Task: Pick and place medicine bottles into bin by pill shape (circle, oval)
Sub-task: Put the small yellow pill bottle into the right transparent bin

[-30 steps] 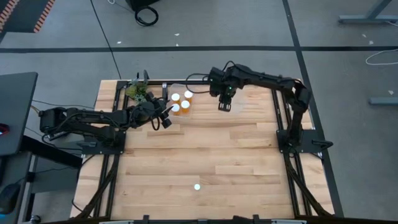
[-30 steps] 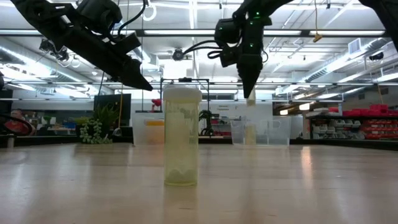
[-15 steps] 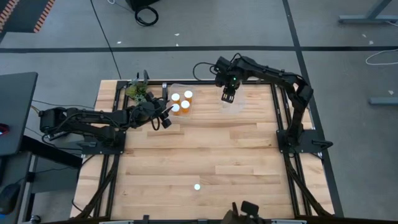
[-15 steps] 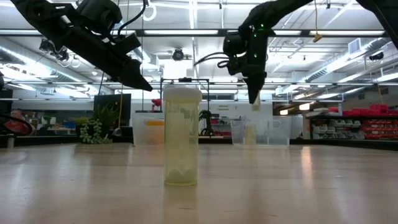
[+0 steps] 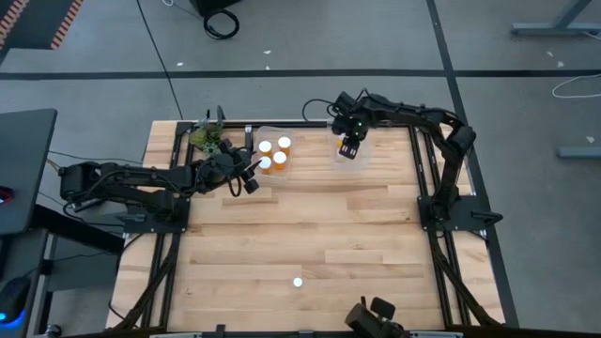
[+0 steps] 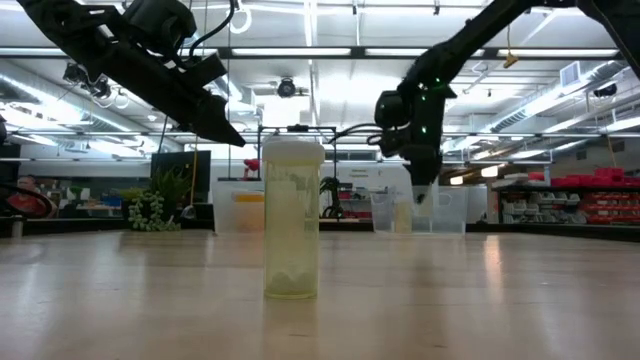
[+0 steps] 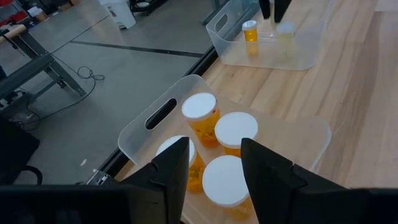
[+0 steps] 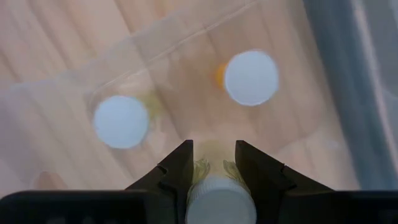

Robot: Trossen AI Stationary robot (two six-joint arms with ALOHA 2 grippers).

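Hovering over the far right bin [image 5: 349,160], right gripper [image 5: 349,151] pointing down, fingers [image 8: 180,168] clamped either side of a small white-capped bottle [image 8: 219,199]. Below that gripper, inside the clear bin [image 8: 186,68]: two more bottles standing upright, one with orange showing at its side [image 8: 250,77], one pale [image 8: 121,121], well apart from each other. From table height, same gripper [image 6: 424,190] hanging just above the bin [image 6: 445,212], held bottle hard to pick out there.

Waiting near the far left bin [image 5: 266,136], left gripper [image 5: 250,180] up off the table, just beside the bin's near edge. Fingers [image 7: 174,168] standing a little apart, nothing between them. Straight ahead of that gripper: four orange bottles [image 7: 236,134] with white caps, packed close together and upright in the bin [image 7: 149,118]; in the overhead view all four caps [image 5: 273,153] clear, the gripper beside the cluster. Farther off past those fingers, the other bin [image 7: 261,53] with an orange bottle [image 7: 250,31] and a pale one [image 7: 285,32], right gripper's fingertips [image 7: 273,7] above them.

Standing alone at the near edge of the table, well away from both grippers: one pale bottle [image 5: 298,281], upright, looming large before the low camera [image 6: 292,218]. Sitting beside the left bin at the far corner: a green plant [image 5: 207,139].
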